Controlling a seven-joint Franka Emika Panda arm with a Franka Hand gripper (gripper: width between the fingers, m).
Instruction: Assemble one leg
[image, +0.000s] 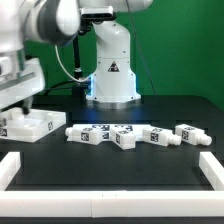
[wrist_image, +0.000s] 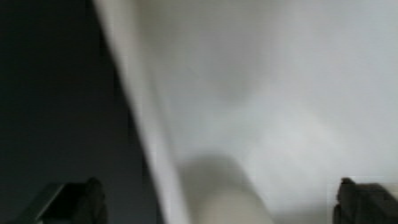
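Note:
Several legs lie in a row on the black table in the exterior view, short white pegs with black-and-white tags: one (image: 85, 133) at the left, one (image: 125, 138) in the middle and two (image: 190, 135) at the right. My gripper (image: 13, 106) hangs at the far left, low over a large white panel (image: 36, 125), apart from the legs. In the wrist view my gripper (wrist_image: 217, 206) is open, its dark fingertips (wrist_image: 73, 204) wide apart, with a blurred white surface (wrist_image: 267, 90) close below. No leg shows in the wrist view.
White border rails lie along the table's left (image: 9, 170), front (image: 110, 206) and right (image: 211, 166). The robot's white base (image: 112, 70) stands behind the row of legs.

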